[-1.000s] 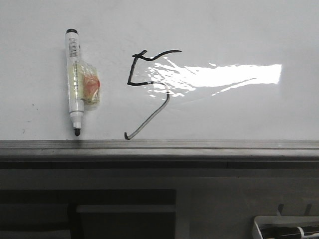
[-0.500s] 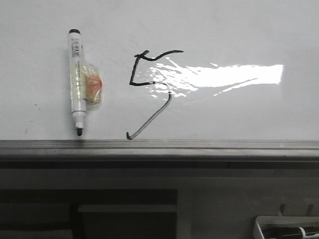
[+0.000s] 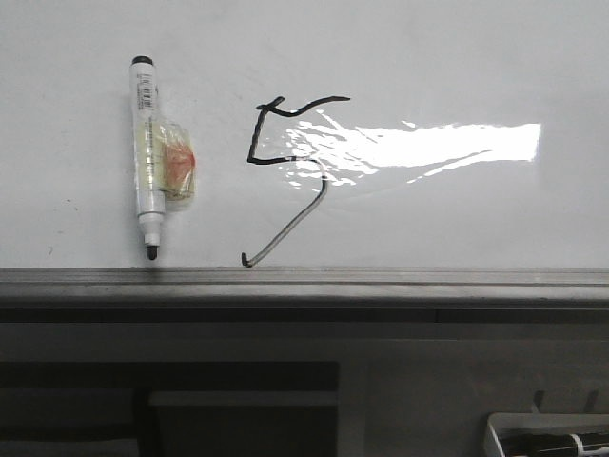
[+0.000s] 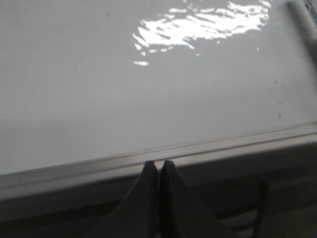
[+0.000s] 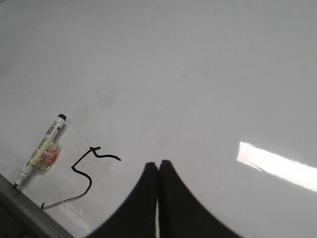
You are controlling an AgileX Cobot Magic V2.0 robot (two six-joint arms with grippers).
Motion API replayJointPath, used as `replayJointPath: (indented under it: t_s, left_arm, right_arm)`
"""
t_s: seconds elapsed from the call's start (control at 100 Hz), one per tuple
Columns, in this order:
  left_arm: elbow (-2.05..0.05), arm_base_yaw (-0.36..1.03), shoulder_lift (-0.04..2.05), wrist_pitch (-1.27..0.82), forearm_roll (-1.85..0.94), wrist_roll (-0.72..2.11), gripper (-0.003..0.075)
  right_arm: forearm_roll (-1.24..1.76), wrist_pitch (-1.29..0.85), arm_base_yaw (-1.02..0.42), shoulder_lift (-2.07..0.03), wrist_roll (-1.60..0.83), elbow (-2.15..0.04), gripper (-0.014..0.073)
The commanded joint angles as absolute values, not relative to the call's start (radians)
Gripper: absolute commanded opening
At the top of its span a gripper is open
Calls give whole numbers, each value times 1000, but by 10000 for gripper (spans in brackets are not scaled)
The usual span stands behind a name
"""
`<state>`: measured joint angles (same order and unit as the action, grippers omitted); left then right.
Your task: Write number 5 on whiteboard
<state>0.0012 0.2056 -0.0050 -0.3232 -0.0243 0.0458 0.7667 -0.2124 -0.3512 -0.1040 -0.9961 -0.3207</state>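
step in hand: the writing looks finished and the marker is lying loose, so the arms are most likely clearing off; a judgement only.
number 5 (image 3: 290, 171): sitting on the whiteboard (image 3: 447, 57) near its lower rail, wavy top bar at the top, a short upright, then a long grey tail slanting down to a small hook just above the rail; the glare patch is overlapping its middle.
marker (image 3: 146, 157): lying flat on the board just to the left of the figure, apart from it, uncapped tip pointing at the rail, a clear wrapped pad with an orange blotch taped to its barrel.
left gripper (image 4: 158, 171): fingers pressed together, gripping nothing, hanging over the rail.
right gripper (image 5: 158, 171): fingers likewise closed and empty, hovering above the board, away from the ink.
doing it well: lifting straight off rather than sliding, keeping both closed tips clear of the strokes, which may smear, and clear of the marker, which would roll.
rail (image 3: 304, 278): grey edge to avoid catching on the way out.
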Motion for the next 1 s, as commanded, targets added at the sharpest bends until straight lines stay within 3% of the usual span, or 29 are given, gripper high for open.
replayJointPath:
  t_s: [0.0, 0.99]
  left_arm:
    - [-16, 203, -34, -286, -44, 32, -20]
    - [19, 203, -34, -238, -47, 32, -20]
  right_arm:
    - [776, -146, -345, -112, -996, -346, -61]
    - [776, -144, -345, -112, -996, -343, -61]
